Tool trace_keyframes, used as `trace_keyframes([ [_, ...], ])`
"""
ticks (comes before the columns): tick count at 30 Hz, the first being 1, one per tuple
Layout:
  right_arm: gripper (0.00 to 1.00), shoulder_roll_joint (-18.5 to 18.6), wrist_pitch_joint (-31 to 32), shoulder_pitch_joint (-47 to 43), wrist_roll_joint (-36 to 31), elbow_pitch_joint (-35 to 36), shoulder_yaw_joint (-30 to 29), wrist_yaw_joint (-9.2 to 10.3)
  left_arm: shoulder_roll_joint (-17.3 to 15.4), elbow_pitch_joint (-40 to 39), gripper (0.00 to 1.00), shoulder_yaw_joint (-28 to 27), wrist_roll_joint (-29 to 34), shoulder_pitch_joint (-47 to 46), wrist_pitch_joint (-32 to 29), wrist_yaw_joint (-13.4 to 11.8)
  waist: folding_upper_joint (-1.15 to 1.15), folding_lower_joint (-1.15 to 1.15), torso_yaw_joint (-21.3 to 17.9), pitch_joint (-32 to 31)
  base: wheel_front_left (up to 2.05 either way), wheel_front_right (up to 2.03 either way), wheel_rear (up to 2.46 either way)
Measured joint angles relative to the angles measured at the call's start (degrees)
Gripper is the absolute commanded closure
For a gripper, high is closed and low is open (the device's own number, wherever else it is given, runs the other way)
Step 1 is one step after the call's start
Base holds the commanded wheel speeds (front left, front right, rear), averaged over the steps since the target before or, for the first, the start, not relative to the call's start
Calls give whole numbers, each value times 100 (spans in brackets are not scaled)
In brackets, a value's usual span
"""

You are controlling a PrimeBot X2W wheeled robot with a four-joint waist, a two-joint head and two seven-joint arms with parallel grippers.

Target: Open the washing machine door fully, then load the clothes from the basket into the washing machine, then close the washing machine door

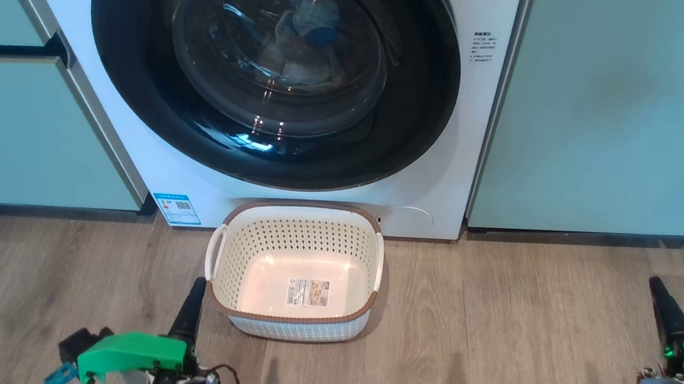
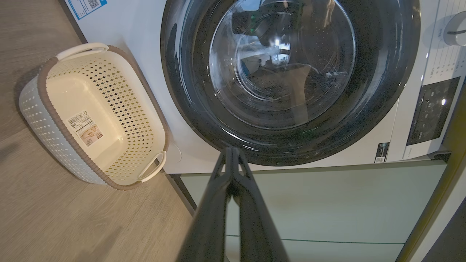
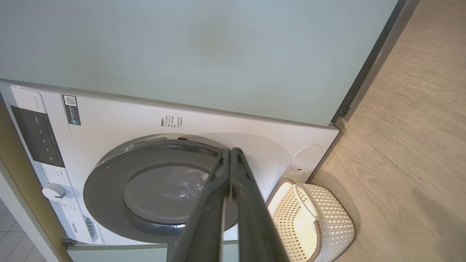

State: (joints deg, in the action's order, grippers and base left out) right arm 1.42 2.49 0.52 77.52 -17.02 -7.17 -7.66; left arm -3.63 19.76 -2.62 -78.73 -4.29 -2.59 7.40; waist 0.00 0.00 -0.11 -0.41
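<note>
Nearest the robot, the left gripper (image 1: 195, 290) sits low over the wooden floor (image 1: 504, 312) just beside the basket's near left corner. Its two dark fingers are pressed together with nothing between them. The right gripper (image 1: 660, 291) is well off to the right, likewise pinched closed and holding nothing. Between them and the machine stands the basket (image 1: 297, 242), upright on the floor and close against the foot of the washing machine (image 1: 437, 198). It is empty, with the label (image 1: 308, 291) on its base in plain sight. Above it, the washing machine door (image 1: 135, 109) lies flush against the white front, so it looks shut. Through its glass bowl the clothes (image 1: 304, 63) show as a pale heap inside the drum, with a small blue piece (image 1: 322, 36) near the top. Judging from this, all three steps look finished: the load is in, the basket is cleared and the door is closed. Whether the latch has fully caught cannot be told through the reflections. A blue-white sticker (image 1: 175, 209) marks the machine's lower left corner. Pale-green cabinets flank it, one on the left (image 1: 24, 134) and one on the right (image 1: 597, 99). Only the basket stands between the grippers and the machine, and it sits below the door's rim.
</note>
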Motion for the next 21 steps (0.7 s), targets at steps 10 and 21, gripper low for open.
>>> trace_keyframes([
  [10, 100, 2, 159, 135, 624, 35, -13, 1, 54, -149, 100, -92, -561, 1, -153, 0, 0, 0, 5, 27, 0, 0, 0],
  [21, 100, 8, 337, 202, 1311, 55, -23, 2, 103, -323, 100, -145, -1202, 4, -338, 0, 0, 0, 10, 56, 0, 0, 0],
])
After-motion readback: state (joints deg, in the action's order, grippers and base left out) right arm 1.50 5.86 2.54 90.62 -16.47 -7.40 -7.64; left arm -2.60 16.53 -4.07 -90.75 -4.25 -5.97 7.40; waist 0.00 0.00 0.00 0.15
